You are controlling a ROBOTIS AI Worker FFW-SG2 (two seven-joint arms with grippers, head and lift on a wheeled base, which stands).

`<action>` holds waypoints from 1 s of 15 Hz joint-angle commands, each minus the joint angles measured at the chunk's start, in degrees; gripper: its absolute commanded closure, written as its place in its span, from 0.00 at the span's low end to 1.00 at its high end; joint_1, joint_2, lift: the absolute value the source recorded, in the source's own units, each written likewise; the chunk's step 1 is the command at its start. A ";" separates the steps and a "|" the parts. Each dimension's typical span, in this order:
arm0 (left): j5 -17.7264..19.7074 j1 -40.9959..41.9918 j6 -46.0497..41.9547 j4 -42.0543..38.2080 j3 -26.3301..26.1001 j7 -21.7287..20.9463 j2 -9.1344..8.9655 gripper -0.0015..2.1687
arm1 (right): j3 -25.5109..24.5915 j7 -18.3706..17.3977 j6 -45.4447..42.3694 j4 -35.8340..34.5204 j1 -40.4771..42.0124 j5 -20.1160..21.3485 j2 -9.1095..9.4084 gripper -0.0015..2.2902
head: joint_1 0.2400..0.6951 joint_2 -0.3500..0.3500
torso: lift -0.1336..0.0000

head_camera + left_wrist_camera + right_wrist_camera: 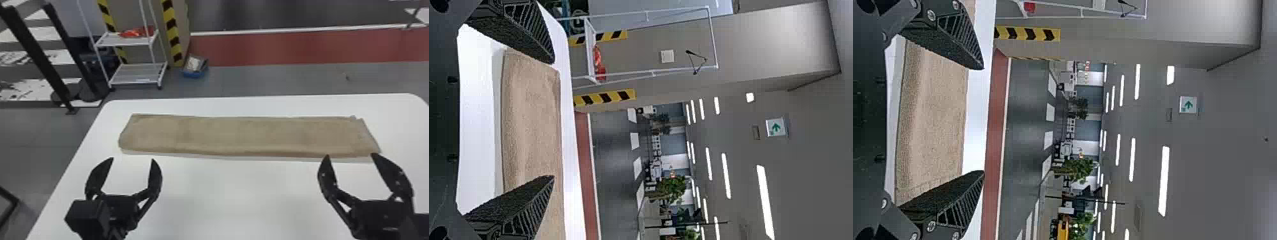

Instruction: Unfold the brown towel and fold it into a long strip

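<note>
The worktop's (236,194) near edge is cut off by the head view's bottom and most of its right edge by that view's side, the brown towel's (242,135) underside is hidden, and the red things (132,33) on the rack (119,41) beyond the far left corner are too blurred to name.

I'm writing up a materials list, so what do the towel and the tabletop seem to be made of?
The brown towel looks like soft, matte cloth, perhaps cotton or microfibre, given its fuzzy surface and rounded fold. The tabletop seems to be smooth laminate or plastic, evenly white with a faint sheen.
</note>
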 commanded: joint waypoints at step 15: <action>-0.62 -0.87 0.71 -0.35 -1.14 0.09 -0.32 0.03 | -0.36 -0.18 -0.35 0.80 -0.09 -0.35 0.09 0.07 | 1.00 0.65 | 0.06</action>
